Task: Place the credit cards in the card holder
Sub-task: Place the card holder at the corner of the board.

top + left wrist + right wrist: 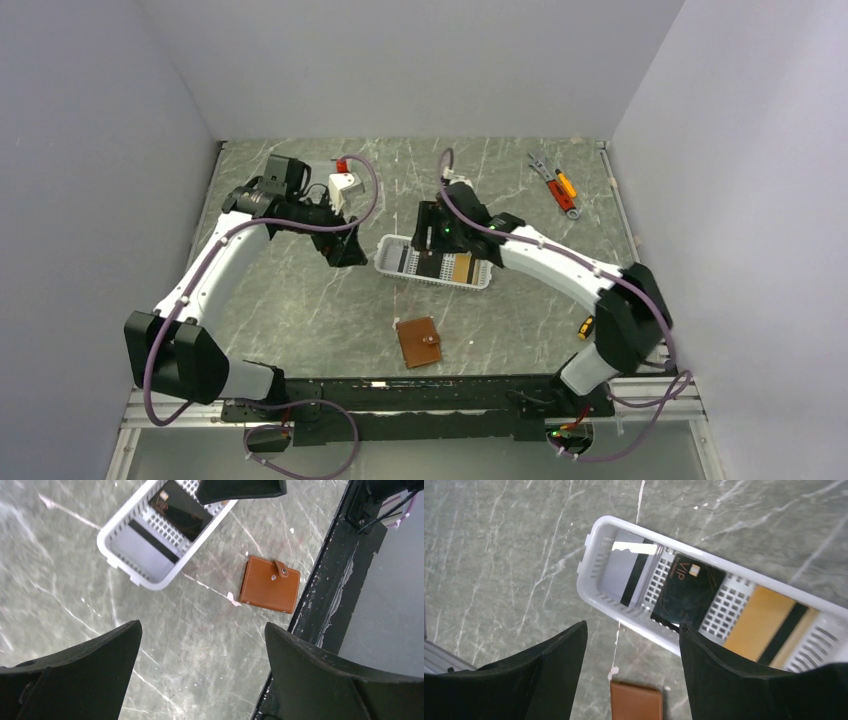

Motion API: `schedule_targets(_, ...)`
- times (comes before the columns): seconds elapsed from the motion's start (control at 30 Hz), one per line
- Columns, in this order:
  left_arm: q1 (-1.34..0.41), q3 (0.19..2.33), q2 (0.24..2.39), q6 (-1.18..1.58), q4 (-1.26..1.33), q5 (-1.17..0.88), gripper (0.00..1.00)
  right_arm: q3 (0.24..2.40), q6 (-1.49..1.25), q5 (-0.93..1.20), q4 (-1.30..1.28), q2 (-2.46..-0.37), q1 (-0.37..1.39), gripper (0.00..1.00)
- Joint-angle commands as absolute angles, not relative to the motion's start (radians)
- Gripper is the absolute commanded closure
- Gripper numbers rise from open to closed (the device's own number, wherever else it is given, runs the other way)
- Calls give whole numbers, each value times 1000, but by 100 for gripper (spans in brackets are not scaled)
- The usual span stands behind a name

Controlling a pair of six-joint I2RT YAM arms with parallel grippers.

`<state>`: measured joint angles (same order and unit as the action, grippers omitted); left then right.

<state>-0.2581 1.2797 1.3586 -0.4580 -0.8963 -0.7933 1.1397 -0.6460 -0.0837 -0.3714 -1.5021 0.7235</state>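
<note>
Right wrist: credit cards (689,597) lie flat in basket (594,545); likely thin, stiff, slick, so pinch an edge; card holder (635,702) shut, just beside basket. Both left gripper (202,630) and right gripper (633,630) spread wide, empty.

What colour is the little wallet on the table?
The wallet is tan brown, clearest in the left wrist view.

**Veined table with basket, card holder and tools**

The grey-green marbled table (300,300) carries a white slotted basket (384,260) near its middle. A closed brown card holder (418,342) lies apart from it toward the near edge. Hand tools (553,183) lie at the far right.
</note>
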Motion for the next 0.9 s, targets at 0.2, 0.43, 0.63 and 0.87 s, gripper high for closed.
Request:
schedule_targets(0.2, -206, 1163, 1319, -392, -807, -777, 1, 1293, -652, -50, -271, -1762, 775, 26)
schedule_targets(0.43, -189, 1139, 1295, -399, -809, -770, 0, 1345, -688, -71, -264, -1877, 802, 25)
schedule_targets(0.63, -165, 1131, 1273, -406, -813, -781, 1, 1386, -709, -109, -275, -1945, 807, 25)
schedule_targets(0.87, -155, 1091, 1248, -399, -780, -785, 1, 1415, -722, -150, -290, -1993, 807, 26)
